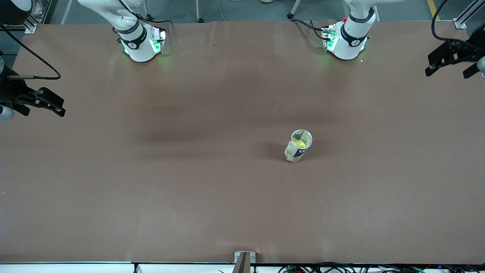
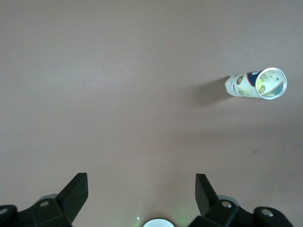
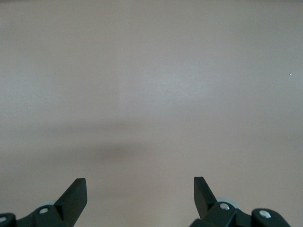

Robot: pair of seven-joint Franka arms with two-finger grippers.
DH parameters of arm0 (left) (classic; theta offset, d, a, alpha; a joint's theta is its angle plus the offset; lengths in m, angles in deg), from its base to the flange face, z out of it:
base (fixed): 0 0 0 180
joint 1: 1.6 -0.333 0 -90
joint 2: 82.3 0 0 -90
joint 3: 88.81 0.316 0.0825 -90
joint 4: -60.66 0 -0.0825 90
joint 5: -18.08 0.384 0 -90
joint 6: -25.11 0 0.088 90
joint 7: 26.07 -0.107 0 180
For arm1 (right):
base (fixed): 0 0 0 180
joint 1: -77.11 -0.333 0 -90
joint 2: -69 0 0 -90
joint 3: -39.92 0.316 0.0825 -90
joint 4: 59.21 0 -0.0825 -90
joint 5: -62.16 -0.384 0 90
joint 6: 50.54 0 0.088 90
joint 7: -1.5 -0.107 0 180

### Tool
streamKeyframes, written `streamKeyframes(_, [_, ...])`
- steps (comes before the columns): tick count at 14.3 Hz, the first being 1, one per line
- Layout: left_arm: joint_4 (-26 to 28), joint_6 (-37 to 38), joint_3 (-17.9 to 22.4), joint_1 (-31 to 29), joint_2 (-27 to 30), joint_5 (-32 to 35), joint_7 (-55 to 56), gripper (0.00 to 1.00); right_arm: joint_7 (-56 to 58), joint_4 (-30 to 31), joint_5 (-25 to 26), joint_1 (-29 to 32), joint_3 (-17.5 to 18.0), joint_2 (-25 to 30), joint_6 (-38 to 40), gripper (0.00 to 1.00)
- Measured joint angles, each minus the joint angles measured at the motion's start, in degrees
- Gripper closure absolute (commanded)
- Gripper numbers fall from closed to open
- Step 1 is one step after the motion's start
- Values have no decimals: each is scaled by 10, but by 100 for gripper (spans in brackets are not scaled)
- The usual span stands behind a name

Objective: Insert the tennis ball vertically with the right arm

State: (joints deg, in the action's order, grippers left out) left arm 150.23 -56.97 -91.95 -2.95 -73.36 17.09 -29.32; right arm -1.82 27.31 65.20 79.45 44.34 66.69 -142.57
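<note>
The ball (image 1: 300, 143) sits inside the upright can (image 1: 298, 146), which stands toward the left arm's end of the table (image 1: 189, 170); the insertion looks done; both arms are at the table's ends, the left one moving, right gripper (image 1: 45, 102) and left gripper (image 1: 451, 62) empty, jaws apart; both arms are cut off in the front view.

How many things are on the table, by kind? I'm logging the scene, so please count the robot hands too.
Cans: 1, upright can toward the left arm's end of the table
Tennis balls: 1, yellow ball inside the can
Robot hands: 2, left hand and right hand, both open and empty at the table's ends, the left one moving
Total: 4
</note>
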Motion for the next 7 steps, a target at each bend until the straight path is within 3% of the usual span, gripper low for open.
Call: streamKeyframes(7, [16,22,-4,0,19,14,5,0,0,0,0,0,0,0,0,0])
